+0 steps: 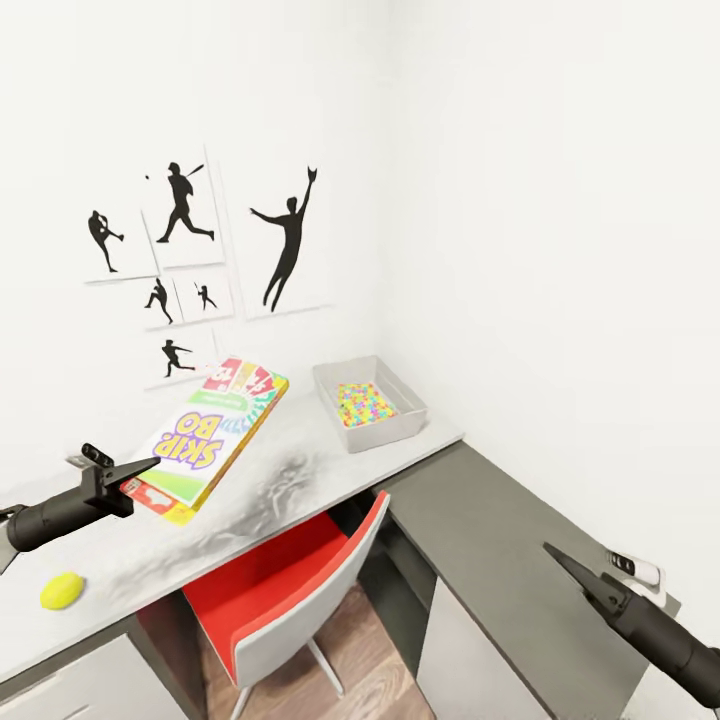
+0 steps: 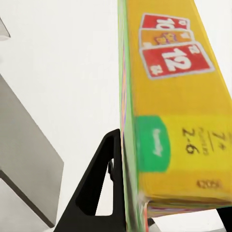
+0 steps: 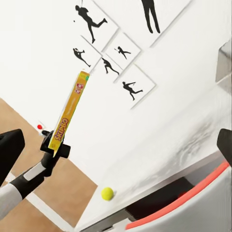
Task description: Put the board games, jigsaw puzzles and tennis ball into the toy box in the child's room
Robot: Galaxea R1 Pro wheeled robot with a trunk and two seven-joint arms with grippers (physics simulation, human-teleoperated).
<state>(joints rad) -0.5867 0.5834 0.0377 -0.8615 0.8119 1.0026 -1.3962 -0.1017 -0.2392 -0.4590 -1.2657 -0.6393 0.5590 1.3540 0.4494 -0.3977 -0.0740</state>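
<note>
Board game [image 1: 212,438] clamped in left gripper [image 1: 135,480] above the table [image 1: 300,480]; right gripper [image 1: 560,560], jaw state unclear.

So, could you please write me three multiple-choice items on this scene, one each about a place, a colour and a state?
1. Where is the tennis ball?
A. in the toy box
B. on the table, near the left gripper
C. on the red chair

2. What colour is the chair's seat?
A. red
B. blue
C. green

3. What is the state of the left gripper?
A. open and empty
B. shut on the tennis ball
C. shut on the game box

Answers:
1 B: the tennis ball lies on the table, below the left gripper in the head view, while the toy box holds a puzzle.
2 A: the chair shows a red seat.
3 C: the game box is held off the table by one corner between the fingers.
</note>
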